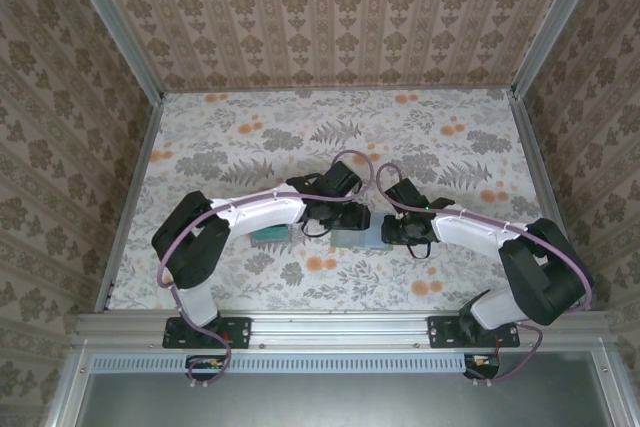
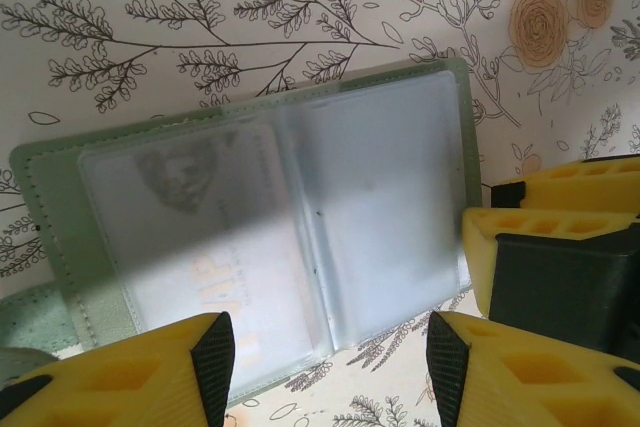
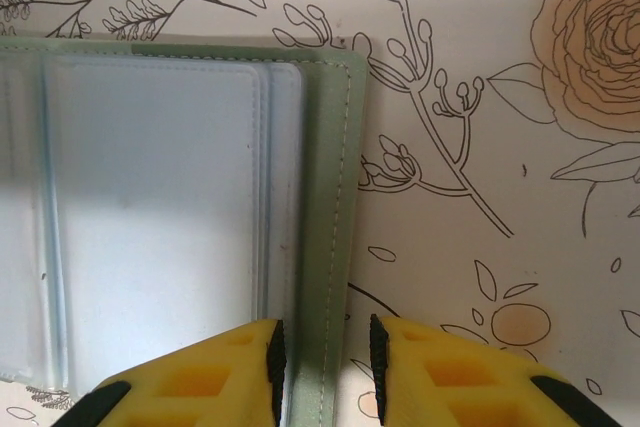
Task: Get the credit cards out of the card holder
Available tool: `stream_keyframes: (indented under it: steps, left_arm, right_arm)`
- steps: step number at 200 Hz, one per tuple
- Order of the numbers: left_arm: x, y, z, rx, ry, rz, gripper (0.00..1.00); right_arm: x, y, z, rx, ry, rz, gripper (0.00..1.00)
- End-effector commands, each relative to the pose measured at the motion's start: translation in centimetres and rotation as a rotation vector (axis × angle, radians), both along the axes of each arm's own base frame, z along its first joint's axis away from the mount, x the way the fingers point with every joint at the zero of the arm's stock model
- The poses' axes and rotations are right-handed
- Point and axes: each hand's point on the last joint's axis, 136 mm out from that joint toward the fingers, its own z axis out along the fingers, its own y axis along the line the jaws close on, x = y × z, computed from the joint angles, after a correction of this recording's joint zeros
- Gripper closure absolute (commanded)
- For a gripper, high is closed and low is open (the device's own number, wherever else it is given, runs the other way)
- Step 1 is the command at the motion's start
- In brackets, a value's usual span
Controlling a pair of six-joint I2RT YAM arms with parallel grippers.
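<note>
**Item: card holder (image 2: 300, 197), lying open.** It lies flat on the flowered table (image 1: 250, 137), with both arms converging over it. Inside are clear plastic sleeves within a stitched grey-green border.

**Contents.** One credit card (image 2: 200, 237) sits in the sleeve left of the holder's fold, with a faint portrait and orange lettering showing through the plastic. The sleeve right of the fold looks empty.

**Beside it.** A flat teal piece (image 1: 268, 237) lies just left of the holder, under the left forearm. It is probably made up of cards already out, though it is too small to tell.

**Left gripper (image 2: 328, 362).** It is poised at the holder's near edge. The jaws are well apart and nothing is between them.

**Right gripper (image 3: 325, 357).** It is at the holder's right border. The jaws are a little apart and straddle the stitched edge. Whether the pads press on the holder cannot be told.

**Progress (judgement).** The task is partly done at best. The holder is open and steadied, but at least the one card is yet to be slid from its sleeve.

**Views compared.**
- The left wrist view alone shows the card in its sleeve, and it also shows the right gripper's yellow body at the holder's right edge.
- The right wrist view gives the stitching and the layered sleeve edges up close, but none of the card's print.
- The top view gives the arms' layout and the teal piece, while the arms cover most of the holder.
</note>
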Motion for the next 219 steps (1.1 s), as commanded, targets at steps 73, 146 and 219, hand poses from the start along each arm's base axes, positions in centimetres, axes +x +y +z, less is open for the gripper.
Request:
stream_keyframes:
  steps: [73, 146, 219]
  left_arm:
    - [-0.4, 2.3, -3.8, 0.091, 0.117, 0.047, 0.49]
    - [-0.4, 3.1, -4.7, 0.138, 0.142, 0.058, 0.48]
    - [-0.3, 3.6, -4.9, 0.173, 0.139, 0.064, 0.47]
  right_arm:
    - [-0.1, 0.1, -0.5, 0.015, 0.023, -0.018, 0.68]
    - [0.0, 0.2, -0.6, 0.019, 0.025, -0.016, 0.68]
    - [0.0, 0.4, -0.8, 0.021, 0.029, -0.013, 0.68]
